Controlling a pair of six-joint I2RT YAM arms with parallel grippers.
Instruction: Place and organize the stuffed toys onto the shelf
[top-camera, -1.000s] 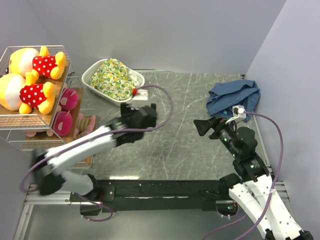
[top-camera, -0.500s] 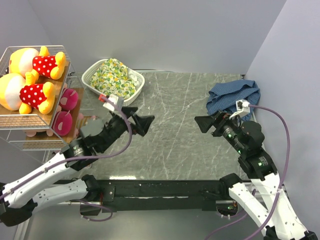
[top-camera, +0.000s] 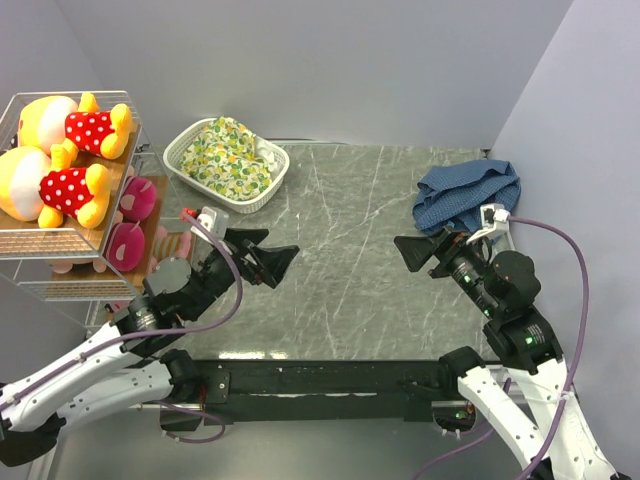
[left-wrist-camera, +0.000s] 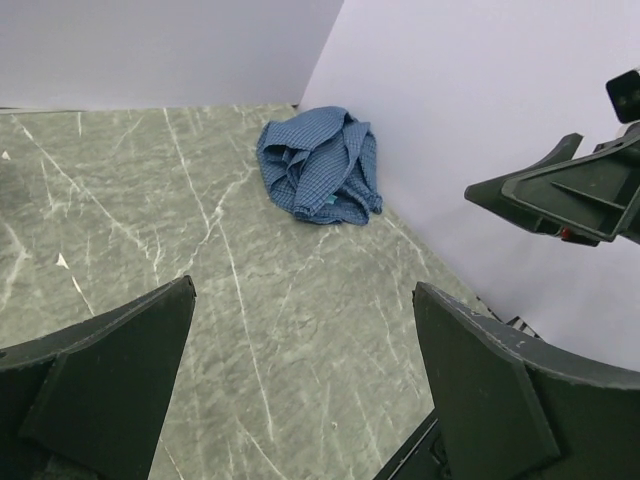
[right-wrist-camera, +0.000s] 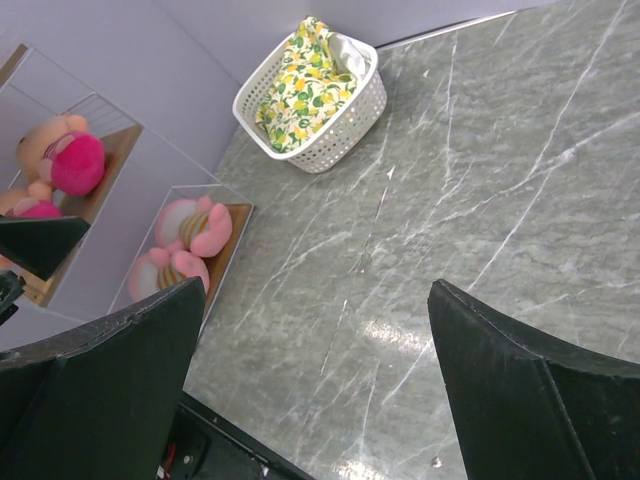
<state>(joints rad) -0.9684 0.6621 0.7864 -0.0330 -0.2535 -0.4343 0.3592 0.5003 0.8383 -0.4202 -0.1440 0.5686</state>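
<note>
Poster: Surface and room first, what've we got?

Reply: Grey-green marble table (top-camera: 360, 210) with white veins, and plain pale walls (top-camera: 330, 70) closing it in at the back and right.

Poster: Containers, left to right?

Reply: The shelf (top-camera: 45, 243) sits at the far left edge. The top board has two bears (top-camera: 88, 128) in red dotted shirts, lying side by side. The two lower boards have the pink toys (top-camera: 135, 200), a couple of them in stripes on the bottom one. Just right of that is a white basket (top-camera: 178, 150) stuffed with floral cloth (top-camera: 228, 155).

Poster: Anything else around or in the way?

Reply: The left gripper (left-wrist-camera: 302, 320) hangs over the table near the shelf, jaws spread wide with nothing in them. The right gripper (right-wrist-camera: 318, 300) faces it from the right side, also wide and empty. Behind that one a blue cloth (top-camera: 468, 195) is bunched up in the far right corner.
</note>
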